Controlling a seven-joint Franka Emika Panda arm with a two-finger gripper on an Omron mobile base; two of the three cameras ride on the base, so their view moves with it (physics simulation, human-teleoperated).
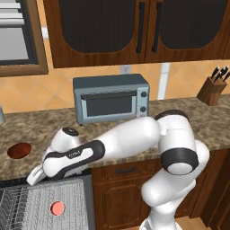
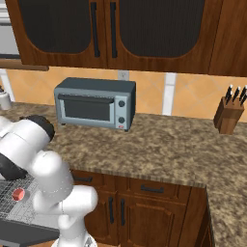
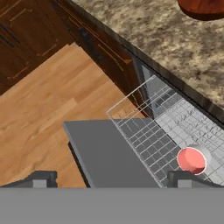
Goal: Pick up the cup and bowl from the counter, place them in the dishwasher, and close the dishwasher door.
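1. Left base view: cup [image 1: 57, 208] lying on its side in the pulled-out wire rack [image 1: 27, 202] of the dishwasher [image 1: 87, 197], pink-red inside facing out; bowl [image 1: 19, 150] on the counter [image 1: 112, 130] at far left, well apart from the toaster oven [image 1: 111, 98]; arm stretched left and low over the counter edge, hand just above the rack; knife block [image 1: 213, 88] at far right
2. Right base view: cup [image 2: 18, 194] in the rack [image 2: 14, 202] at lower left, beside the arm; toaster oven [image 2: 95, 102] on counter [image 2: 159, 149]; knife block [image 2: 228, 114] at right
3. Hand view: fingertips [image 3: 41, 179] set wide apart, nothing between them; gripper [image 3: 113, 180] above the lowered dishwasher door [image 3: 109, 153]; cup [image 3: 191, 160] in the rack [image 3: 153, 127], just beside the other fingertip; bowl [image 3: 201, 8] on the counter [image 3: 175, 39] at top edge, partly cut off; wooden floor [image 3: 39, 118] at left
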